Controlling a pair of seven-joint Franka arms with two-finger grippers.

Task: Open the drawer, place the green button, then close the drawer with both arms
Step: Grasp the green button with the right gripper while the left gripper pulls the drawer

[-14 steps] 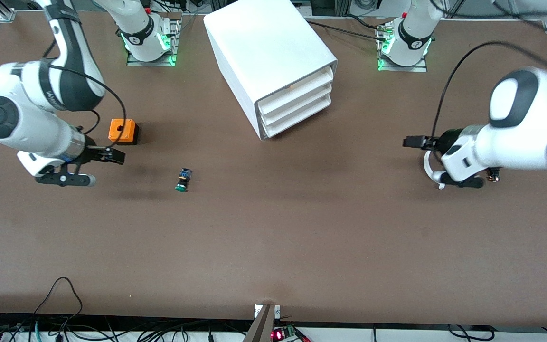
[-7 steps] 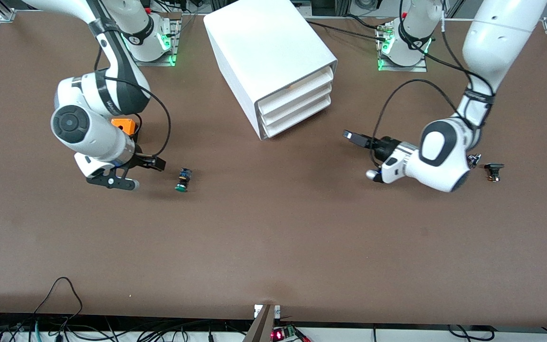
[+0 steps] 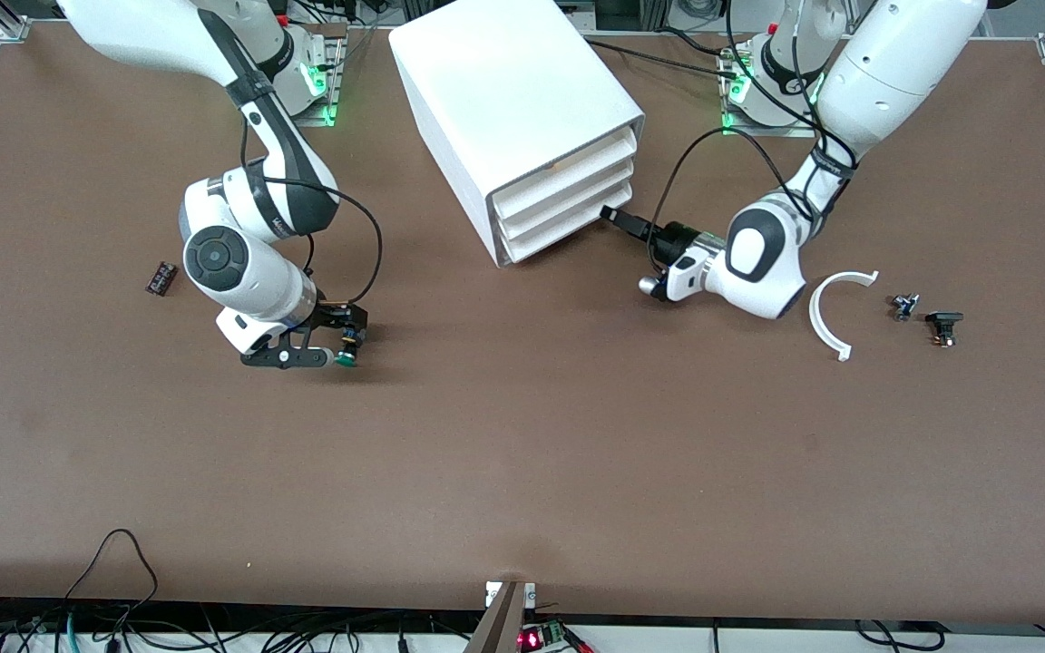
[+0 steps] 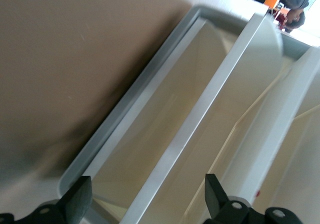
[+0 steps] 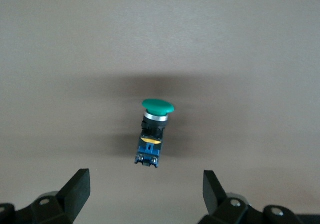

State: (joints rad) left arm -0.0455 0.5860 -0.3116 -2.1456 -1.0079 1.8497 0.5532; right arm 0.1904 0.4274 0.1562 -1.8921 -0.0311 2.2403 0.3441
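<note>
Listing items: one tabletop, two arms, one cabinet, loose parts.

Table (image 3: 522, 472): brown surface; its near edge is cut off by cables and a bracket.

Cabinet (image 3: 504, 100): big white box, set askew between the two arm bases, three stacked tray drawers facing the left arm's end of the table.

Drawer (image 3: 568, 227): lowest of the three, flush with the two above it, shut. In the left wrist view (image 4: 150, 134) nearly its whole pale front shows, tilted; the interior is hidden.

Left gripper (image 3: 618, 219): low, right at the corner of the drawer front; fingers (image 4: 80, 201) spread wide, nothing between them. Contact with the drawer cannot be made out.

Right gripper (image 3: 341, 343): low over the table, directly above the button; fingers (image 5: 77, 189) spread apart, with the button still below them, not touched.

Button (image 5: 152, 134): lying on its side on the table, toward the right arm's end, nearer the front camera than the cabinet. Green cap, black collar, blue rear end. In the front view (image 3: 347, 352) it is mostly covered by the gripper; only the green cap and a bit of blue show.

Small black part (image 3: 161, 277): on the table near the right arm's end; detail too small to read.

White curved strip (image 3: 835, 308): half-ring, lying flat beside the left arm's wrist.

Two small dark parts (image 3: 926, 317): just beside the strip, toward the left arm's end; shapes unclear.
</note>
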